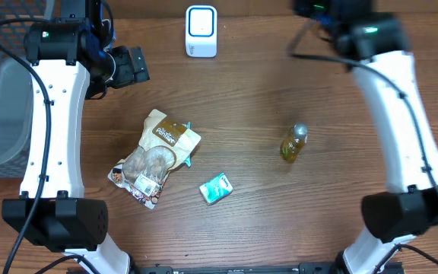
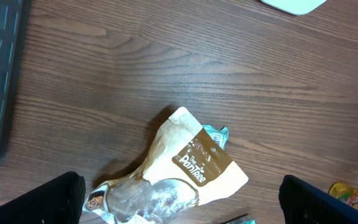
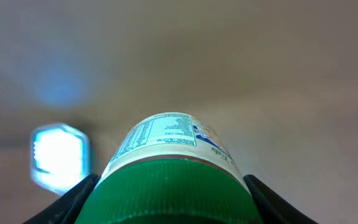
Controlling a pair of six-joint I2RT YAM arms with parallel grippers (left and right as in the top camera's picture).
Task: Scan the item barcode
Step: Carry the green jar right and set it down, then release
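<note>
1 green-capped jar (image 3: pixel 166 140) clamped by right gripper (image 3: pixel 173 199), jaws part-closed: rigid, probably slick, best held at the cap; left gripper (image 2: pixel 182 199) wide open, empty.

Blurred scanner (image 3: pixel 58 155) — bottom-cropped jar (image 3: pixel 166 137)

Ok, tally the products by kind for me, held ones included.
Bags: 1, tan-and-brown plastic snack pouch
Packets: 2, small teal-and-white packets, one mostly under the pouch
Bottles: 1, yellow plastic bottle
Jars: 1, green-lidded white jar in right pincer
Total: 5
</note>
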